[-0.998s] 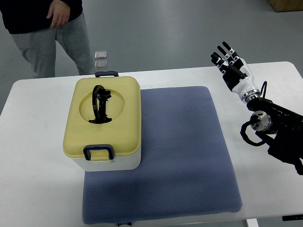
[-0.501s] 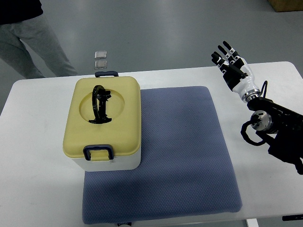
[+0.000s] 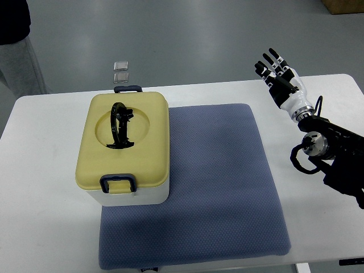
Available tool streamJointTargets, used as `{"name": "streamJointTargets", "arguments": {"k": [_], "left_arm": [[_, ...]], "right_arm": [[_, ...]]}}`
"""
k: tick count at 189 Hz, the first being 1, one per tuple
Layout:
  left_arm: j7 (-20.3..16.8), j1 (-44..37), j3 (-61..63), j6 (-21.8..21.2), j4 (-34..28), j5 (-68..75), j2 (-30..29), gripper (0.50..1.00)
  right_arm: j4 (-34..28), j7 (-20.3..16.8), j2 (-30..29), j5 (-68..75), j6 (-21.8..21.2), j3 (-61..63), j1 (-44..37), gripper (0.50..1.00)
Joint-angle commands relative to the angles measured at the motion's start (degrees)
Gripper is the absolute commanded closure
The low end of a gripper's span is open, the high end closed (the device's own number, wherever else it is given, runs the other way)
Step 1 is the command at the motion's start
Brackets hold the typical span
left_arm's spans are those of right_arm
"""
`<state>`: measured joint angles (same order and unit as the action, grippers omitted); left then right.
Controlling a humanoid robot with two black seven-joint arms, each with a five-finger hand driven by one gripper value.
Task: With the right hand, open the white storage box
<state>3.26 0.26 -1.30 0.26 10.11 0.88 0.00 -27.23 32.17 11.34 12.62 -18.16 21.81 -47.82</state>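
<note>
Blue-grey textured mat [image 3: 216,187], rectangular, lying flat on the white table [image 3: 45,187] and reaching to its near edge. White storage box [image 3: 124,149], on the left part of the table, its right and near side overlapping the mat's left edge; pale yellow lid [image 3: 145,136] seated and closed; dark blue latch [image 3: 118,183] at the near end, a second dark blue latch [image 3: 128,89] at the far end; black carry handle [image 3: 120,125] standing upright in the round recess on top. Right hand [image 3: 278,77], black and white, on an arm entering from the right edge, held above the table's far right corner, well apart from the box; fingers [image 3: 268,61] spread and extended, grasping nothing. Beyond the table: grey floor, two small square plates [image 3: 121,71] set in it, and a person's grey trouser leg [image 3: 20,62] at the upper left corner.
</note>
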Motion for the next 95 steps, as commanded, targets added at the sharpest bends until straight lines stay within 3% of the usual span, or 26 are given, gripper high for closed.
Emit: {"name": "streamJointTargets", "arguments": {"k": [1, 24, 67, 95], "left_arm": [[0.0, 0.0, 0.0, 0.0, 0.0, 0.0, 0.0, 0.500], [0.0, 0.0, 0.0, 0.0, 0.0, 0.0, 0.0, 0.500], [0.0, 0.0, 0.0, 0.0, 0.0, 0.0, 0.0, 0.500], [0.1, 0.0, 0.1, 0.0, 0.0, 0.0, 0.0, 0.500]], "right_arm": [[-0.3, 0.0, 0.2, -0.9, 0.1, -0.8, -2.3, 0.570], [-0.4, 2.8, 1.3, -7.1, 0.0, -0.7, -4.8, 0.570], [-2.0, 2.8, 4.6, -24.2, -0.8, -0.7, -12.1, 0.570], [-6.8, 2.8, 6.0, -42.6, -0.7, -0.6, -17.8, 0.570]]}}
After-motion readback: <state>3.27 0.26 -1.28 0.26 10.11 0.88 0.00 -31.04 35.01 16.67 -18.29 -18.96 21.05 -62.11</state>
